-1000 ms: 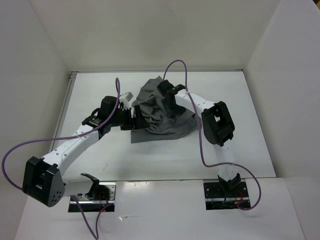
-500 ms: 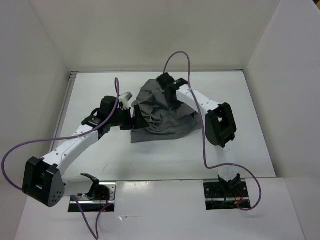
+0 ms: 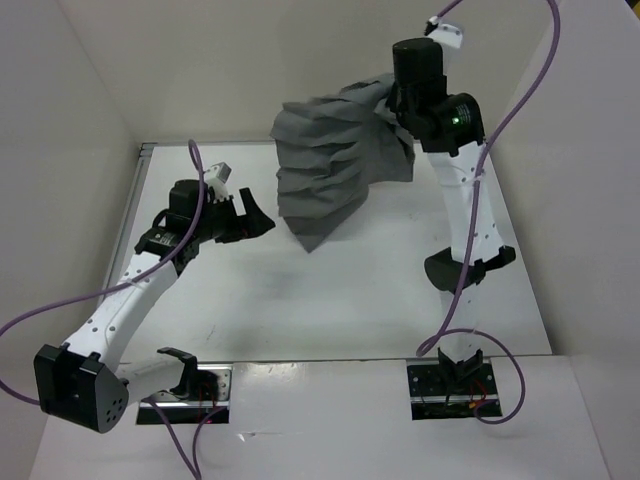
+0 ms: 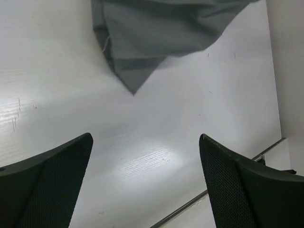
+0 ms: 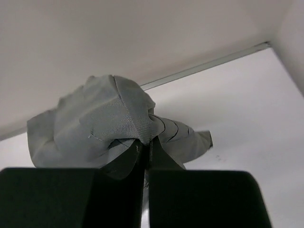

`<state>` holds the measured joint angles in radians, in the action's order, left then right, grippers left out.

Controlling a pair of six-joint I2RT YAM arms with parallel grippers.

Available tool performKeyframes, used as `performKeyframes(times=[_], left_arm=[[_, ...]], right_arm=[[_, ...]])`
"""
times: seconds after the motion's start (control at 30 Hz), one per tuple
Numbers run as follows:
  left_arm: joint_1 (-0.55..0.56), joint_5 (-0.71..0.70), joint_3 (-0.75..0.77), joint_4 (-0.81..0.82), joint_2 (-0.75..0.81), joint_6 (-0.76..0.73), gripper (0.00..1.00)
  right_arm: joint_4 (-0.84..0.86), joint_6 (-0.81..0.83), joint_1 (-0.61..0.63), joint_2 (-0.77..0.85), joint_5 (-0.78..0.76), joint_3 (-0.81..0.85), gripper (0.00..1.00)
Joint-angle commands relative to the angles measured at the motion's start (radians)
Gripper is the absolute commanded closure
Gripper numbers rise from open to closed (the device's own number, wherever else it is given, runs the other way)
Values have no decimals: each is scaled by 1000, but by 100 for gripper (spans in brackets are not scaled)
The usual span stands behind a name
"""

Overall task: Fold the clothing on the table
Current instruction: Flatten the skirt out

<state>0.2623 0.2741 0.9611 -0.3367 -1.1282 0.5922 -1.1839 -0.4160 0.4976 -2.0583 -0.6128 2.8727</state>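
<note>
The clothing [image 3: 330, 160], a dark grey pleated garment, hangs in the air above the back of the table [image 3: 330, 300], its lowest corner pointing down at the tabletop. My right gripper [image 3: 395, 100] is raised high and shut on the garment's upper edge; in the right wrist view the clothing [image 5: 109, 123] bunches at the right gripper [image 5: 147, 142]. My left gripper [image 3: 255, 218] is open over the table's left side, apart from the cloth. In the left wrist view the left gripper [image 4: 145, 142] has only white table between its fingers, with the clothing [image 4: 156, 33] beyond.
White upright walls stand left [image 3: 60, 180], behind [image 3: 300, 60] and right [image 3: 590, 180] of the table. A thin metal edge [image 3: 140, 160] runs along the table's left and back. Purple cables [image 3: 60, 300] loop from both arms.
The right gripper shut on the clothing and lifted it high off the table, so it now hangs. The left gripper drew back to the left, away from the cloth.
</note>
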Motion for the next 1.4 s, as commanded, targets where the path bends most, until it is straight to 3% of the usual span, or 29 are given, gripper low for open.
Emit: performKeyframes(times=[0.0, 0.17, 0.4, 0.47, 0.57, 0.73, 0.83, 0.93, 1.1, 1.23, 1.37], left_arm=[[-8, 10, 44, 17, 19, -37, 1], [-8, 108, -48, 87, 19, 21, 1], [-26, 108, -59, 67, 19, 21, 1], [-26, 108, -59, 57, 19, 21, 1], [-37, 108, -68, 48, 30, 21, 1], [-57, 108, -77, 39, 51, 12, 1], [-66, 108, -78, 30, 71, 12, 1], [-77, 108, -87, 21, 71, 12, 1], [-86, 108, -116, 21, 90, 12, 1], [-86, 108, -127, 21, 99, 12, 1], [-95, 117, -136, 21, 119, 12, 1]], right_arm=[[-82, -50, -14, 12, -157, -8, 100], [-60, 9, 19, -22, -49, -120, 100], [-31, 91, 182, -215, 290, -187, 100], [-2, 105, 196, -249, 481, -158, 100], [55, 117, 208, -281, 637, -70, 100], [179, 60, 89, -254, 893, 150, 100], [216, -21, 0, -209, 921, 266, 100], [202, -47, -74, -178, 895, 266, 100], [-4, -72, -148, -253, 826, 266, 98], [-97, -72, -139, -272, 770, 85, 98], [-109, -95, -129, -170, 661, -109, 99]])
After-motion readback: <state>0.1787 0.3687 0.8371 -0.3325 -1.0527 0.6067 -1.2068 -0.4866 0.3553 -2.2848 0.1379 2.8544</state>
